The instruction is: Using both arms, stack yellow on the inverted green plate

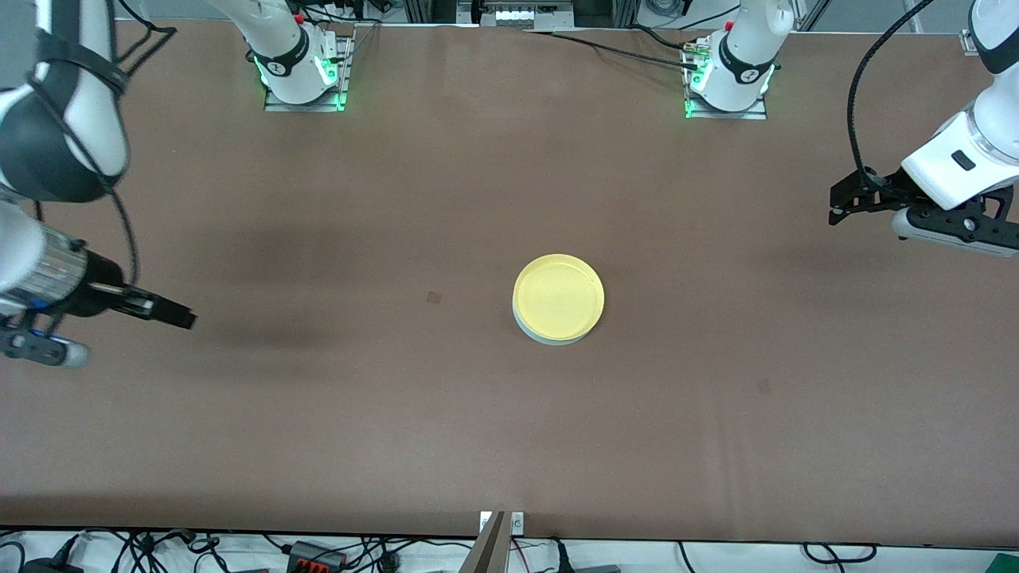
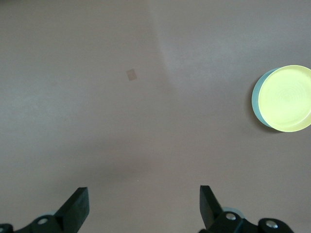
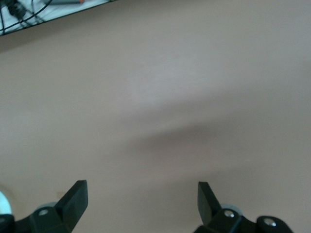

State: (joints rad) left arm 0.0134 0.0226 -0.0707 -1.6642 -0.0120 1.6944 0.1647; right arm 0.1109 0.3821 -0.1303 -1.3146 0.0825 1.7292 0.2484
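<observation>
The yellow plate (image 1: 558, 296) lies on top of the pale green plate (image 1: 548, 337) in the middle of the table; only a thin crescent of the green one shows under it. In the left wrist view the yellow plate (image 2: 285, 98) covers the green plate (image 2: 256, 97) the same way. My left gripper (image 1: 834, 207) hangs open and empty above the table at the left arm's end, well clear of the stack; its jaws (image 2: 144, 204) stand wide apart. My right gripper (image 1: 185, 317) is open and empty at the right arm's end, also over bare table (image 3: 142, 199).
A small dark square mark (image 1: 434, 298) lies on the brown table beside the stack, toward the right arm's end; it also shows in the left wrist view (image 2: 131, 74). Cables (image 3: 19, 14) lie past the table's edge in the right wrist view.
</observation>
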